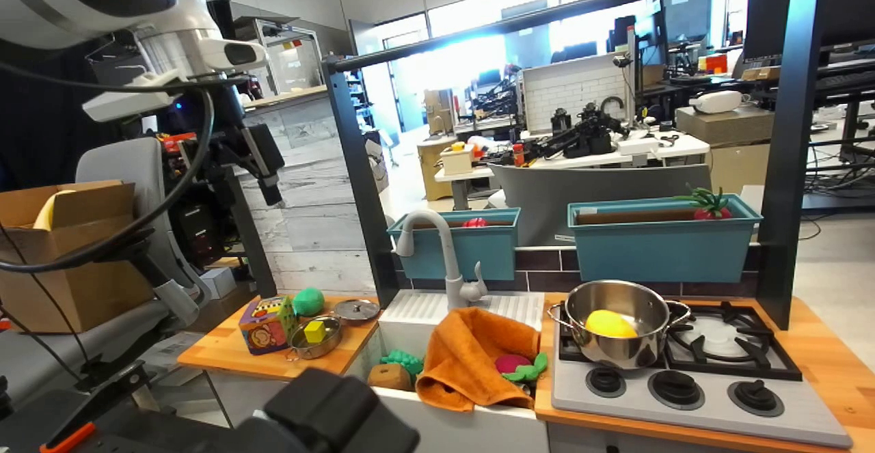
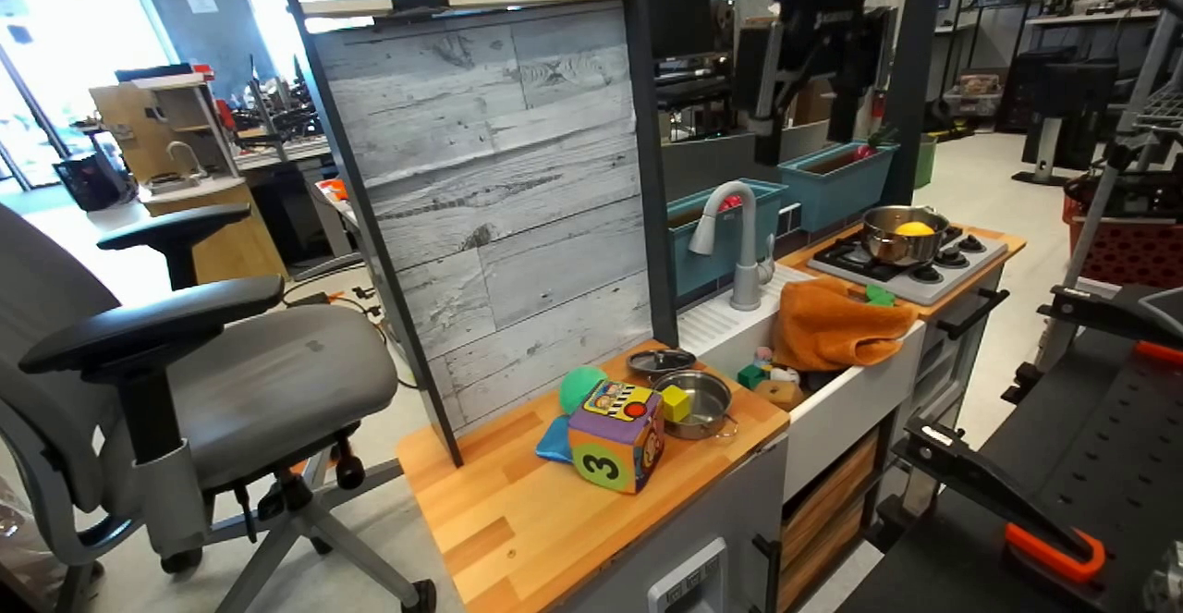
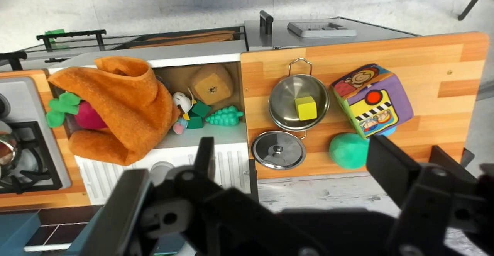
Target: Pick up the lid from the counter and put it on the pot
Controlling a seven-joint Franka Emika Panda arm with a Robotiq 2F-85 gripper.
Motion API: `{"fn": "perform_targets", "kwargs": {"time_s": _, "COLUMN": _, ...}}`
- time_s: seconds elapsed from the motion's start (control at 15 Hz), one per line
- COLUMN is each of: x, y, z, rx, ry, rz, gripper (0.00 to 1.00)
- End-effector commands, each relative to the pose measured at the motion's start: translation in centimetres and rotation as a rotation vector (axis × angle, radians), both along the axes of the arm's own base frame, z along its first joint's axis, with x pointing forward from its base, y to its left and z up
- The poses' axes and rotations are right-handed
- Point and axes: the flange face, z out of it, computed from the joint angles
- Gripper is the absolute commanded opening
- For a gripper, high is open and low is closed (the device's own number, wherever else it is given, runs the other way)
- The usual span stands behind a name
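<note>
The shiny silver lid with a small knob (image 1: 357, 311) lies flat on the light wooden counter (image 1: 219, 355), beside the sink. It also shows in an exterior view (image 2: 661, 361) and the wrist view (image 3: 278, 150). The wide steel pot (image 1: 615, 350) stands on a stove burner with a yellow lemon-like toy (image 1: 608, 324) inside; it shows in an exterior view (image 2: 892, 248), and only its edge shows in the wrist view (image 3: 7, 146). My gripper (image 2: 804, 132) is open and empty, high above the unit. In the wrist view its fingers (image 3: 291, 151) are wide apart with the lid seen between them.
A small steel pan (image 3: 285, 94) holding a yellow cube (image 3: 306, 108) is beside the lid. A soft picture cube (image 2: 615, 437) and a green ball (image 3: 349, 150) are near. The faucet (image 1: 448, 262), sink with orange towel (image 1: 472, 357) and teal planters (image 1: 660, 248) stand between or behind.
</note>
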Motion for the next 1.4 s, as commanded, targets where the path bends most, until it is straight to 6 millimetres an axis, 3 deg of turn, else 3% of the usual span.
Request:
{"fn": "perform_targets", "kwargs": {"time_s": 0.0, "x": 4.9, "y": 1.1, "z": -2.8, "rx": -0.004, "ry": 0.016, "rz": -0.059, "gripper": 1.00}}
{"fn": "perform_targets", "kwargs": {"time_s": 0.4, "x": 10.3, "y": 1.3, "z": -8.4, "rx": 0.085, "ry": 0.041, "rz": -0.191, "gripper": 1.00}}
{"fn": "perform_targets", "kwargs": {"time_s": 0.87, "x": 14.3, "y": 2.4, "z": -14.4, "rx": 0.169, "ry": 0.082, "rz": -0.305, "gripper": 1.00}}
{"fn": "perform_targets", "kwargs": {"time_s": 1.33, "x": 18.3, "y": 1.2, "z": -19.9, "rx": 0.150, "ry": 0.083, "rz": -0.442, "gripper": 1.00}}
